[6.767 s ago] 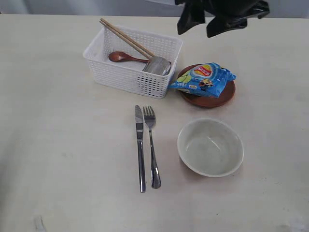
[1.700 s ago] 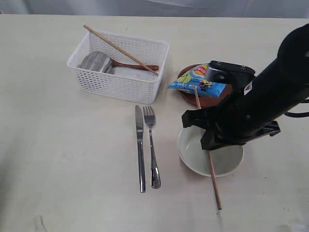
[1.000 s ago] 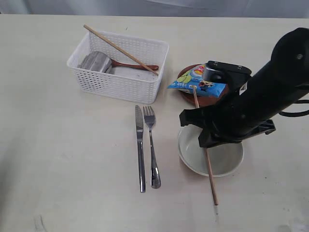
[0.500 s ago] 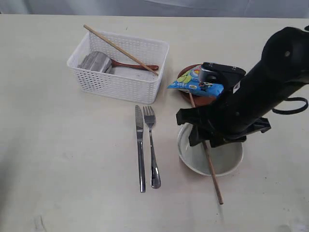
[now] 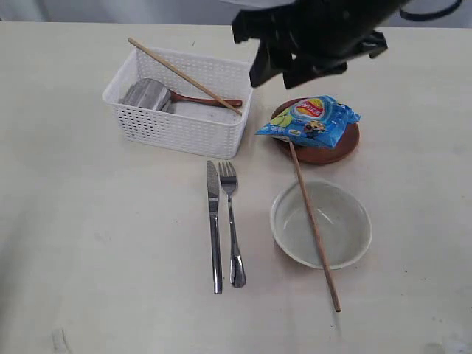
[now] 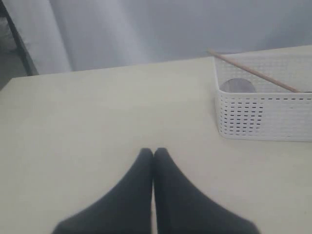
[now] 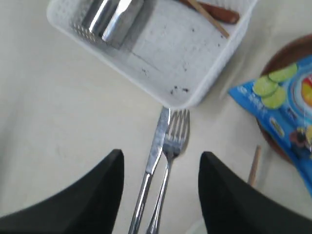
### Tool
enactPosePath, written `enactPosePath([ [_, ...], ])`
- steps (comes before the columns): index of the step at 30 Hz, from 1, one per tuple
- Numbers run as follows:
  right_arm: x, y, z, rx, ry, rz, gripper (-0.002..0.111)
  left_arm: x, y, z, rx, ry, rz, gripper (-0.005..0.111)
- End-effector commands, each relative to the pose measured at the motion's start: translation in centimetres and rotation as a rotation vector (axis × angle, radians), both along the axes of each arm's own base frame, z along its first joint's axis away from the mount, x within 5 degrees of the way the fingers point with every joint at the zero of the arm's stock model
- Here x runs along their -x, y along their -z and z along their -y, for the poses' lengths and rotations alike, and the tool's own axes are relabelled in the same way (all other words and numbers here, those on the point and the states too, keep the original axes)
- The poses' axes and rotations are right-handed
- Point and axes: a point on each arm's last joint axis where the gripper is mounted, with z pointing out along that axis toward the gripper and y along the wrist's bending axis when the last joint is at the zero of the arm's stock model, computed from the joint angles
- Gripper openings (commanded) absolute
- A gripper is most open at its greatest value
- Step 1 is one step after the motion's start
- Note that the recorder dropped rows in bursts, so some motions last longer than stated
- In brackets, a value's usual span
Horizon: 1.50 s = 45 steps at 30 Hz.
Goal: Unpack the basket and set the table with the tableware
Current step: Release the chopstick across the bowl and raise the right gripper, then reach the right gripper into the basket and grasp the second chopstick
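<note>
The white basket (image 5: 181,99) holds a steel cup (image 5: 145,94) lying on its side and a reddish wooden spoon (image 5: 206,100); one chopstick (image 5: 184,75) rests across its rim. A second chopstick (image 5: 315,225) lies over the pale bowl (image 5: 321,223), one end on the table (image 5: 96,221). Knife (image 5: 214,225) and fork (image 5: 231,221) lie side by side in front of the basket. My right gripper (image 5: 284,74) hangs open and empty above the basket's right end (image 7: 162,156). My left gripper (image 6: 153,152) is shut on nothing, high over bare table left of the basket (image 6: 263,114).
A blue chip bag (image 5: 310,119) lies on the brown plate (image 5: 318,153) right of the basket. In the right wrist view the knife (image 7: 155,151) and fork (image 7: 170,146) show between the fingers, far below.
My right gripper opened and let go of the chopstick, which now lies across the bowl. The right arm then rose and swung back toward the basket.
</note>
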Motion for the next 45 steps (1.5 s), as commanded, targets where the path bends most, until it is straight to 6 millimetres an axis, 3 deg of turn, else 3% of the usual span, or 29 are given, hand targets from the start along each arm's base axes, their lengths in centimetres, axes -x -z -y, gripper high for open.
enactPosePath([
  [1,-3.3,0.4,-2.3,0.002,-0.016,-0.025,0.049,0.0,0.0,0.0,-0.004,0.008,0.008,0.000],
  [4,-5.4,0.7,-4.5,0.014,-0.104,0.018,0.061,0.0,0.0,0.0,-0.004,0.008,0.008,0.000],
  [6,-6.7,0.9,-6.2,0.022,-0.161,0.060,0.063,0.0,0.0,0.0,-0.004,0.008,0.008,0.000],
  [12,-9.7,3.5,-10.0,0.084,-0.261,0.118,0.046,0.0,0.0,0.0,-0.004,0.008,0.008,0.000],
  [16,-11.3,6.1,-11.2,0.182,-0.332,0.134,0.044,0.0,0.0,0.0,-0.004,0.008,0.008,0.000],
  [24,-11.6,10.4,-14.2,0.406,-0.491,0.308,0.044,0.0,0.0,0.0,-0.004,0.008,0.008,0.000],
  [30,-12.3,11.7,-14.9,0.512,-0.463,0.431,0.044,0.0,0.0,0.0,-0.004,0.008,0.008,0.000],
  [38,-12.6,14.0,-15.2,0.559,-0.520,0.429,0.044,0.0,0.0,0.0,-0.004,0.008,0.008,0.000],
  [45,-12.6,14.4,-15.8,0.537,-0.530,0.465,0.044,0.0,0.0,0.0,-0.004,0.008,0.008,0.000],
])
